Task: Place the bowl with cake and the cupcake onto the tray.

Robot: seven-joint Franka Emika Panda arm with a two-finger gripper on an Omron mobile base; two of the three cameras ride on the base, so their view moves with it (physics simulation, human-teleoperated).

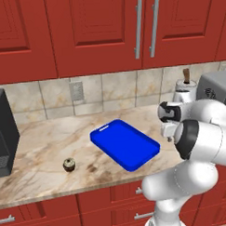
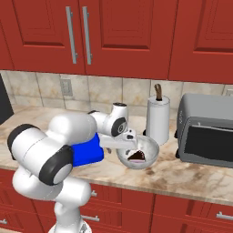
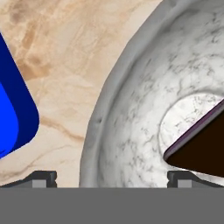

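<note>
Pale marbled bowl [image 2: 144, 152] holds a dark brown cake wedge [image 3: 202, 155].

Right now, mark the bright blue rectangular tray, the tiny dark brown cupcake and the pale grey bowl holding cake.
bright blue rectangular tray [image 1: 128, 144]: left base view, bare middle of its floor.
tiny dark brown cupcake [image 1: 69, 164]: left base view, its speckled top.
pale grey bowl [image 2: 149, 148]: right base view, inner wall right of the cake.
</note>
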